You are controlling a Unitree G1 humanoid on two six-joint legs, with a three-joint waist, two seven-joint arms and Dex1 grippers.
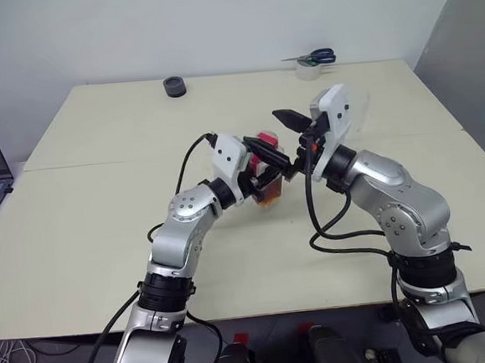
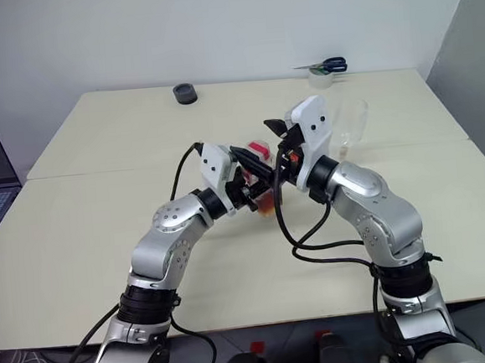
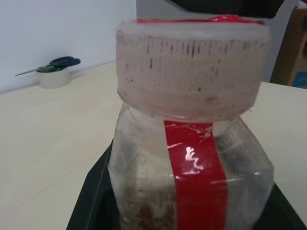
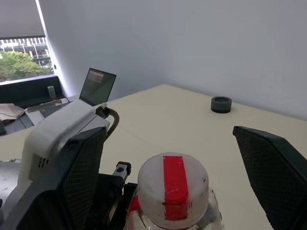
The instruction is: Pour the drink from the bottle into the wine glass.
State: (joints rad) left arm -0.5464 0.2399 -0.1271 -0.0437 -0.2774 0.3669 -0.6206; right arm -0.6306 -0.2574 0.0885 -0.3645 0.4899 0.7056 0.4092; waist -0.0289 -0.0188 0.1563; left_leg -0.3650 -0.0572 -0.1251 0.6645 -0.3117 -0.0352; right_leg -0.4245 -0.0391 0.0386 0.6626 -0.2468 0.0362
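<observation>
Above mid-table, the left gripper (image 1: 263,173) is clamped on the bottle (image 3: 192,158), cap (image 4: 173,184) still on. The right gripper (image 4: 177,158) stands wide open astride the cap. Recommend closing squarely before twisting. The wine glass (image 2: 351,122), apparently behind, is partly hidden.
</observation>
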